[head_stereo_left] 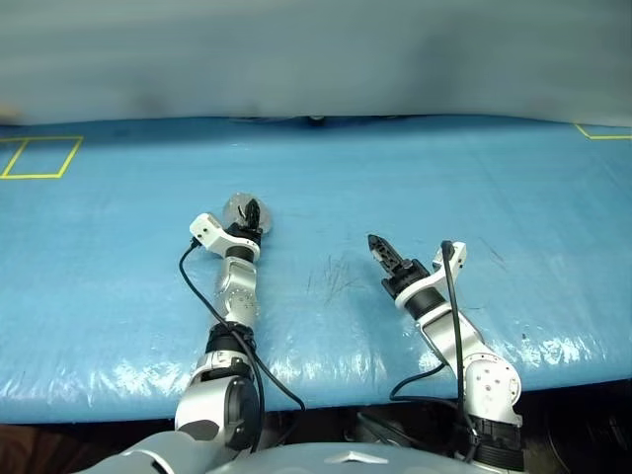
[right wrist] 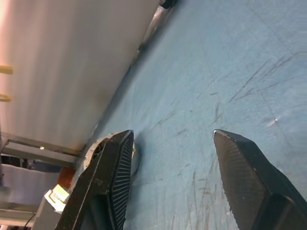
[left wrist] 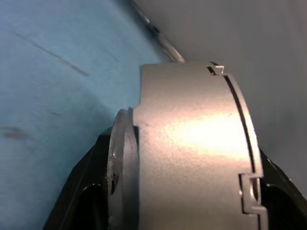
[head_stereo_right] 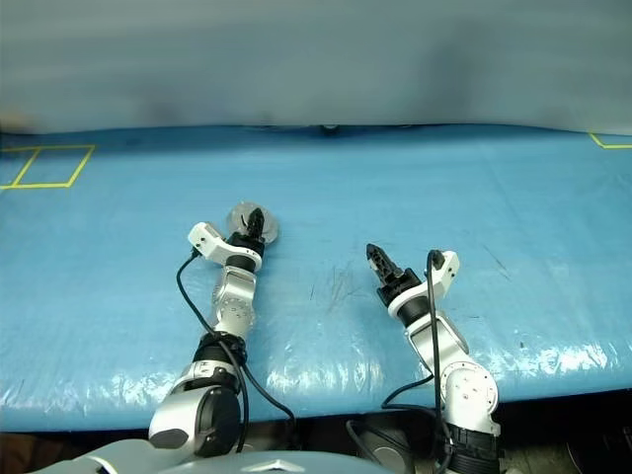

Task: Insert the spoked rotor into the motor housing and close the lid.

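Out on the blue surface [head_stereo_left: 415, 188], we see the left end effector [head_stereo_left: 253, 214] clamped on the closed motor housing [left wrist: 192, 153], lid [left wrist: 121, 172] against it, while the right end effector [right wrist: 175, 184] hovers nearby with fingers spread, holding nothing.

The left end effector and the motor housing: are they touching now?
Touching. In the left wrist view the grey motor housing sits between the black fingers of the left end effector, pressed against them on both sides with no gap.
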Tool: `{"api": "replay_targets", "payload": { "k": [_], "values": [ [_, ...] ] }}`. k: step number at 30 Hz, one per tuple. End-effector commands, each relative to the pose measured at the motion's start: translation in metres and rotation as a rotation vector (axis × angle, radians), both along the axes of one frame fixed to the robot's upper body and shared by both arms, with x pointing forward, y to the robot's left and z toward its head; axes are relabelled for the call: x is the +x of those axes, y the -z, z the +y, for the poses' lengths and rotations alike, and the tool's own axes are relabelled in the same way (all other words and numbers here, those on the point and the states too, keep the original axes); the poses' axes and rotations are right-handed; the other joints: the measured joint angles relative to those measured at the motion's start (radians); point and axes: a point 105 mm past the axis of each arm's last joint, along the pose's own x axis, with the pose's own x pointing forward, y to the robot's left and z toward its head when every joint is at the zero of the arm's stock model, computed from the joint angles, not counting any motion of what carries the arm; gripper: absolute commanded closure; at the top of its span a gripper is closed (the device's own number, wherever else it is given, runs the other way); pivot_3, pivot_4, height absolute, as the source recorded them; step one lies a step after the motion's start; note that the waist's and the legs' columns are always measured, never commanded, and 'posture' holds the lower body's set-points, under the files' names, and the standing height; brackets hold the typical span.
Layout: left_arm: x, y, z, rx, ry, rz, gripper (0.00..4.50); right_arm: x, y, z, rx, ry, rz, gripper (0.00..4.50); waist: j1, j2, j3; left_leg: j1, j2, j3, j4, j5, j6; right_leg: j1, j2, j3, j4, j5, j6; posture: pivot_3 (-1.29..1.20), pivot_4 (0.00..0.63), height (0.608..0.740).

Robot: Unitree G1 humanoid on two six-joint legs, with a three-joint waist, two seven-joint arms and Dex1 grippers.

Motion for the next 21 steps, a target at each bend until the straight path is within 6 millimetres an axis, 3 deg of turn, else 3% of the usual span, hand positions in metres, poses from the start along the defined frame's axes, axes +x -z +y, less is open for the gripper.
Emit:
{"api": "replay_targets", "payload": {
  "k": [1,3,8,14,18,21],
  "values": [
    [0.006,-0.018,0.006,0.048,-0.052,-0.061,1.78,-0.001,-0.011,-0.004,0.001,0.016,-0.049,1.75,0.000,0.000,0.000,0.000,0.000,0.000,0.000,0.000,0.000,0.000,0.000,0.000,0.000,0.000,0.000,0.00,0.150,0.740],
    [0.006,-0.017,0.008,0.067,-0.071,-0.055,1.54,-0.001,-0.011,-0.004,-0.003,0.014,-0.048,1.72,0.001,0.000,0.000,0.000,0.000,0.000,0.001,0.000,0.000,0.000,0.000,0.000,0.000,0.001,0.001,0.00,0.150,0.740],
    [0.002,-0.017,0.017,0.116,-0.133,-0.044,0.04,0.000,-0.010,-0.003,-0.010,0.007,-0.042,1.71,0.002,0.000,0.000,0.000,0.000,0.000,0.003,0.000,0.000,0.001,0.000,0.000,0.001,0.001,0.001,0.00,0.150,0.740],
    [-0.008,-0.023,0.036,0.176,-0.233,-0.057,0.04,0.001,-0.005,-0.004,-0.025,0.005,-0.014,1.71,0.000,0.000,0.000,0.000,0.000,0.000,0.003,0.000,0.000,0.001,0.000,0.000,0.001,0.001,0.001,0.00,0.150,0.740],
    [-0.022,-0.040,0.061,0.378,-0.357,-0.098,0.04,0.003,-0.005,-0.007,-0.066,0.020,-0.019,1.71,0.000,0.000,0.000,0.000,0.000,0.001,0.003,0.000,0.000,0.000,0.001,0.001,0.002,0.001,0.001,0.00,0.150,0.740],
    [-0.026,-0.049,0.067,0.455,-0.401,-0.121,0.04,0.004,-0.006,-0.013,-0.132,0.037,-0.038,1.71,0.004,0.000,0.000,0.001,0.000,0.001,0.003,0.000,0.000,0.000,0.000,0.001,0.004,0.001,0.001,0.00,0.150,0.740]
  ]
}}
